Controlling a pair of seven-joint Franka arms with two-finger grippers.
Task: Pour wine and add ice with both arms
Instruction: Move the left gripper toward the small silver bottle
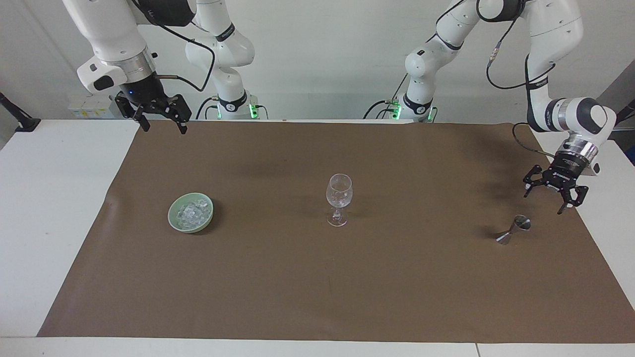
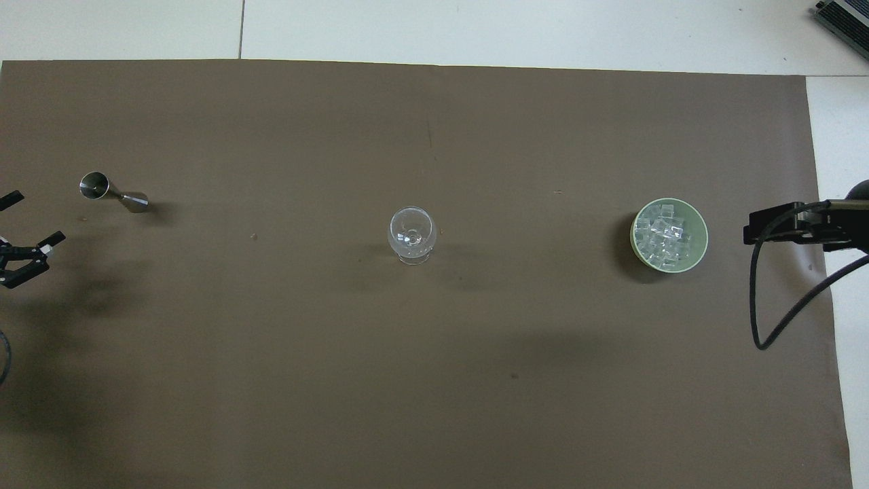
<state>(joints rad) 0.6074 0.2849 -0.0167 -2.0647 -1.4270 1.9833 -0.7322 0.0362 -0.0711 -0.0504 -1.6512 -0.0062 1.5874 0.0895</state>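
A clear stemmed glass (image 1: 339,198) stands mid-mat; it also shows in the overhead view (image 2: 411,234). A pale green bowl (image 1: 171,216) (image 2: 703,239) holds the ice (image 1: 191,212) (image 2: 665,234) toward the right arm's end. A small metal jigger (image 1: 513,231) (image 2: 112,193) stands toward the left arm's end. My left gripper (image 1: 543,202) (image 2: 38,217) is open and empty, in the air over the mat's edge beside the jigger, apart from it. My right gripper (image 1: 159,123) is open and empty, held high over the mat's edge, and waits.
A brown mat (image 1: 317,292) (image 2: 434,380) covers most of the white table (image 1: 54,198). The right arm's black cable (image 2: 767,319) hangs over the mat's edge beside the bowl.
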